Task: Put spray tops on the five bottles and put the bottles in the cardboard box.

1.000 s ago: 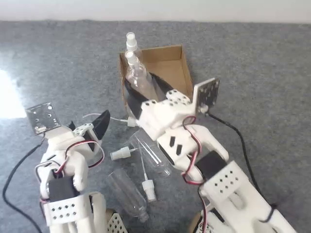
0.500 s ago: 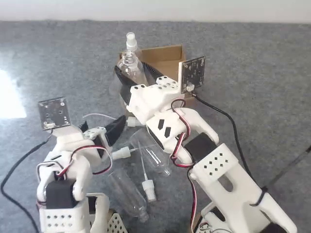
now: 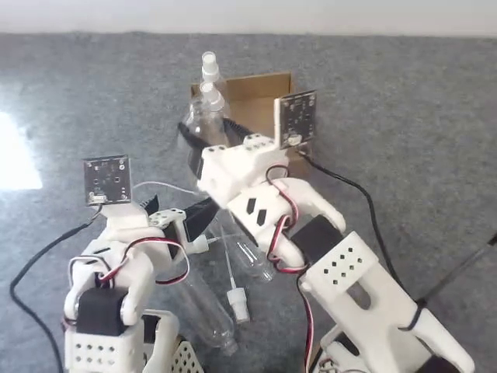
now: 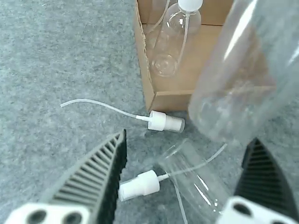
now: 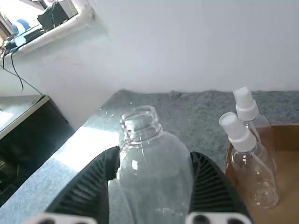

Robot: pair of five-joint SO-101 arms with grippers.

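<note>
Two clear plastic bottles with white spray tops stand upright, side by side, inside the brown cardboard box, against one wall.

Right gripper: its black jaws are clamped on the body of a third clear bottle, uncapped. The bottle is upright with its open neck up, at the box's near edge beside the capped pair. Whether its base rests on anything cannot be told.

Left gripper: its jaws are spread wide and hold nothing. It is poised above the grey carpet, just in front of the box.

Beneath the left gripper lie:
- a loose white spray top with a long dip tube, close to the box's front wall
- a second loose spray top
- a clear uncapped bottle on its side

In the high view, another clear bottle lying on its side is near the left arm's base. A third loose spray top is just beside it.
</note>
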